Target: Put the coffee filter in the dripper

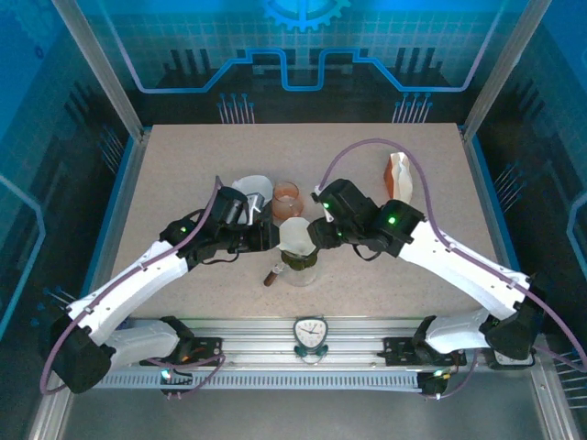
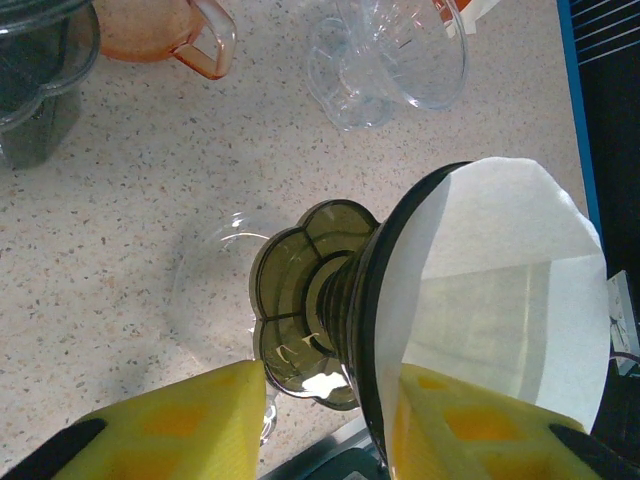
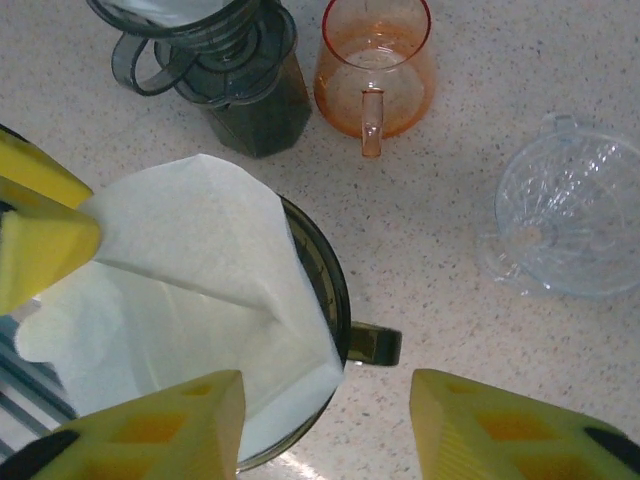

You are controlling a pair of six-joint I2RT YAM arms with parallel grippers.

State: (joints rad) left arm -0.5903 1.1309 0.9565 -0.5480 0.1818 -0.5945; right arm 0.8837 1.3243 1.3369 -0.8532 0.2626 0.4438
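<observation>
Left gripper (image 2: 328, 400), jaws part-open astride the rim of the dripper (image 2: 300, 290) from 9 o'clock, one finger against the coffee filter (image 3: 190, 290) sitting folded inside that dripper, faces the right gripper (image 3: 328, 400), jaws apart and empty, at 3 o'clock.

The filter (image 3: 190, 300) lies in the dripper (image 3: 338, 295), centre of the tabletop (image 1: 183, 165), a carafe (image 1: 299, 269) just before it. Behind stand a cup (image 1: 287, 192) and, left of that, a second dripper (image 1: 252, 191). A packet (image 1: 401, 176) lies right-rear. The left end effector (image 1: 273, 238) and right end effector (image 1: 318, 234) flank the dripper.
</observation>
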